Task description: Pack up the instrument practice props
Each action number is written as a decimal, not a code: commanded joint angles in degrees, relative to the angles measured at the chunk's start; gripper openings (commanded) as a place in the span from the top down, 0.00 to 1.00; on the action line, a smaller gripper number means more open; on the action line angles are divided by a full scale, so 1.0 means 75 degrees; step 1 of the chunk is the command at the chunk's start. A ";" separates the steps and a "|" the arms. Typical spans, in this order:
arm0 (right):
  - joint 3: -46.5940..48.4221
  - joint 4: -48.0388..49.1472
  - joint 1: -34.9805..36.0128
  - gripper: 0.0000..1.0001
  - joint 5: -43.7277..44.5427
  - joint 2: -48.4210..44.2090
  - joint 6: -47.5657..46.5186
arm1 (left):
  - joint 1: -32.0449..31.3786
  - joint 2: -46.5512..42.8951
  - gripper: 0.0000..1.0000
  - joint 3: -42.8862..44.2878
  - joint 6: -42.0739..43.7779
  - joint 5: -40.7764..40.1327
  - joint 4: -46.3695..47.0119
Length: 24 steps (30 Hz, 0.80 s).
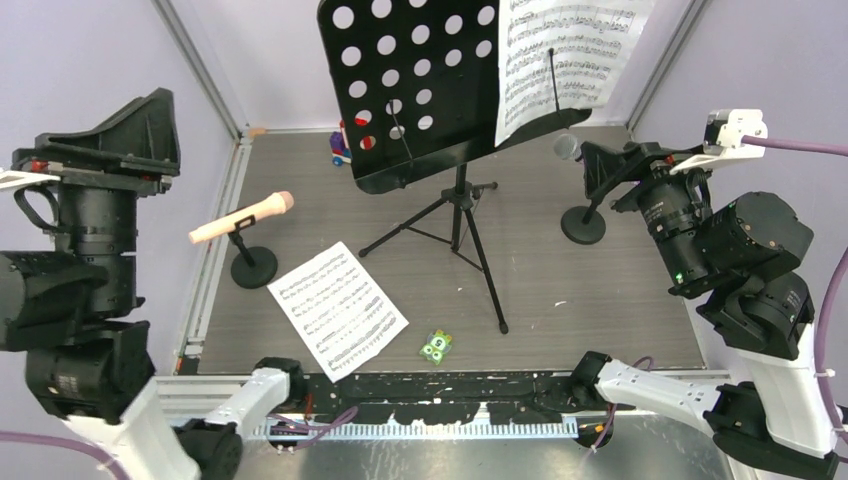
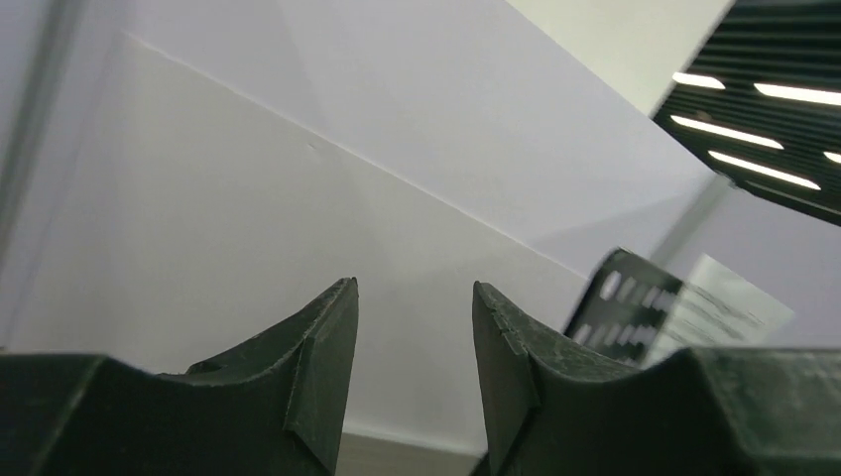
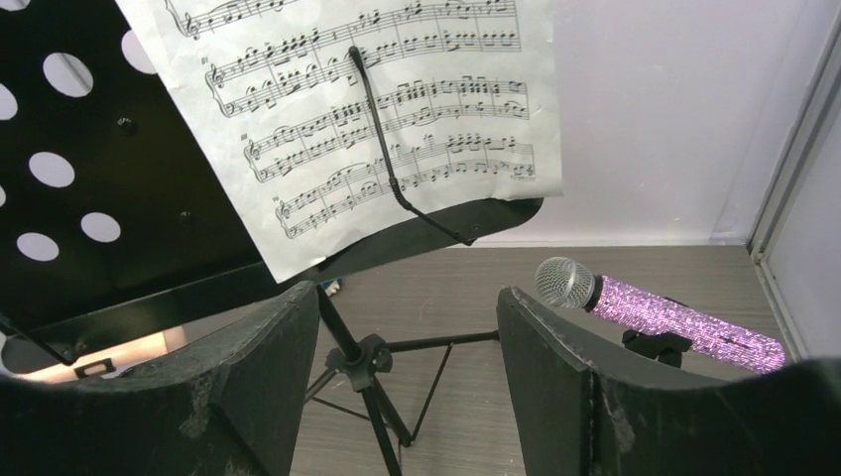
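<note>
**Item 1, purple-glitter microphone** (image 3: pixel 660 312): sits in its round-based mount (image 1: pixel 583 225) on the right side of the desk (image 1: pixel 600 300). It lies just beside the right jaws, outside their right-hand finger rather than between them. Its long axis runs crosswise to the jaws' line, mesh head nearest them, handle trailing rightward in the wrist view. The right arm (image 1: pixel 700 230) is much the nearer; a grasp would probably need a swing to the right first.

**Right jaws:** wide, empty, aimed at the music stand.

**Left jaws:** moderately parted, empty, raised and pointing at the wall. The left arm (image 1: pixel 80 250) is well apart from every prop.

**Item 2, music stand** (image 1: pixel 420 90): upright on tripod legs, mid-desk, with 1 sheet (image 1: pixel 570 55) under a wire retainer (image 3: pixel 382 139).

**Item 3, loose sheet** (image 1: pixel 338 308): flat, near the front edge.

**Item 4, pink microphone** (image 1: pixel 242 218): tilted in the second mount (image 1: pixel 254 268), left side.

**Not for packing:** toy brick vehicle (image 1: pixel 341 147); green dotted piece (image 1: pixel 436 346).

**Surface:** grey wood-grain desk.

**Room:** pale lilac walls, metal corner rails.
</note>
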 commanded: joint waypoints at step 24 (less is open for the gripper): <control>-0.0556 0.0104 0.0030 0.26 -0.0305 -0.0018 -0.0187 | -0.6229 -0.0699 0.53 -0.2818 0.3360 0.1607 -0.0027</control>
